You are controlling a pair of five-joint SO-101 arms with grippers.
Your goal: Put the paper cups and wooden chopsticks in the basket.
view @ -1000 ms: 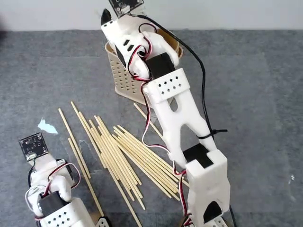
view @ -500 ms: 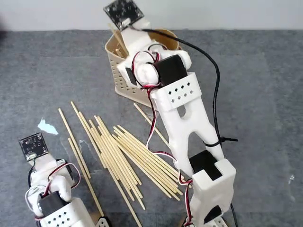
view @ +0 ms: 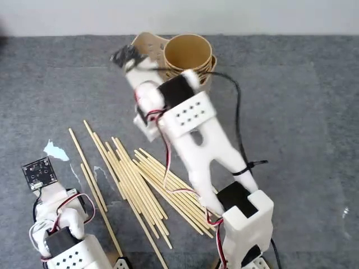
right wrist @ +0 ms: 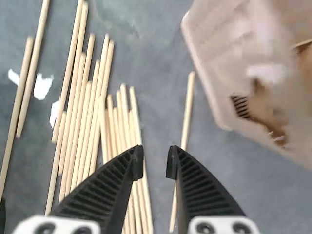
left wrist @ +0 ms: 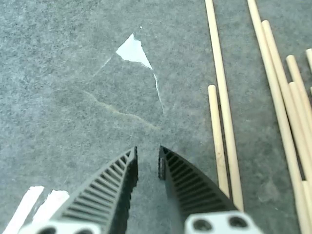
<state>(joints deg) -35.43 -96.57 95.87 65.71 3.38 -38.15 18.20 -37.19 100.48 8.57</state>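
Observation:
Several wooden chopsticks lie in a loose fan on the grey carpet. The beige slotted basket stands at the back with a brown paper cup in it. In the right wrist view my right gripper hangs above the carpet between the chopsticks and the basket, slightly open with nothing between its fingers. A single chopstick lies just beyond it. My left gripper sits low near the front left, a narrow gap between its fingers, beside two chopsticks.
A torn white paper scrap lies on the carpet ahead of the left gripper, seen also as the scrap in the high view. White scraps lie among the chopsticks. The right arm spans the table's middle.
The right arm has swung away from above the basket toward the chopstick pile, uncovering the paper cup in the basket. The left arm has not moved.

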